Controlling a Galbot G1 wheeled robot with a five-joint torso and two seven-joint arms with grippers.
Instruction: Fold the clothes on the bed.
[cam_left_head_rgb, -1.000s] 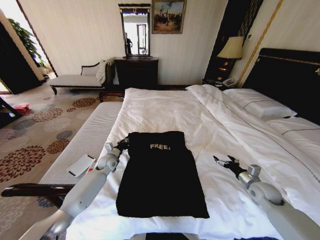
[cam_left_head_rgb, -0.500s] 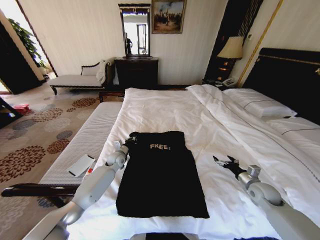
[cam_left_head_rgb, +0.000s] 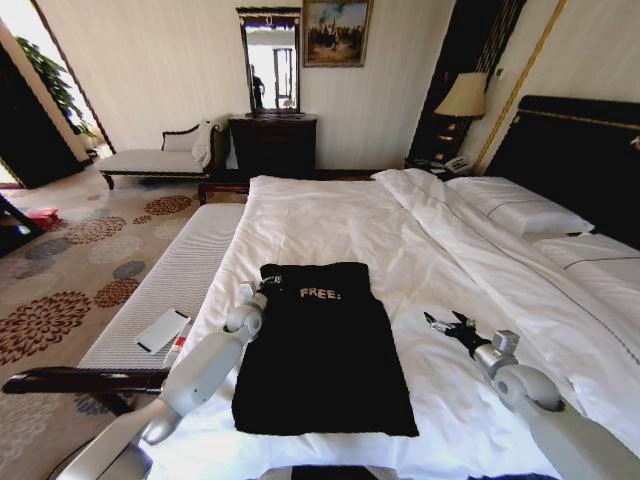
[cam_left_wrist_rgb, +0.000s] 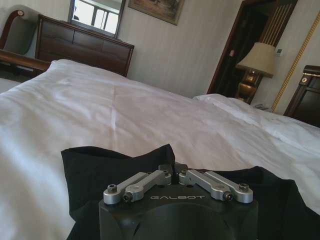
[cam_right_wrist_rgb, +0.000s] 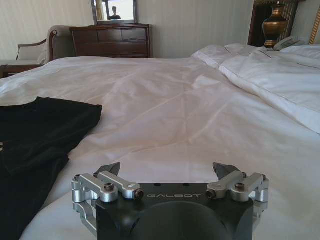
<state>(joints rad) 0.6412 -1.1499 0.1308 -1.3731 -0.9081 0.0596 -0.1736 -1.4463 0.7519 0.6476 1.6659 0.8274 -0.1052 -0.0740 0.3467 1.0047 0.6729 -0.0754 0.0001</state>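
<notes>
- Head view: a black soft-fabric sleeveless top with white "FREE!" lettering (cam_left_head_rgb: 320, 345) lies flat on the large double bed with white sheets and dark wooden headboard (cam_left_head_rgb: 400, 230). The left gripper (cam_left_head_rgb: 268, 284) is at the top's upper left corner; the right gripper (cam_left_head_rgb: 440, 323) hovers over bare sheet beside the top.
- Left wrist view: the left gripper's (cam_left_wrist_rgb: 173, 176) fingers are closed together, pinching the top's (cam_left_wrist_rgb: 115, 165) edge.
- Right wrist view: the right gripper's (cam_right_wrist_rgb: 170, 170) fingers are spread wide, holding nothing.
</notes>
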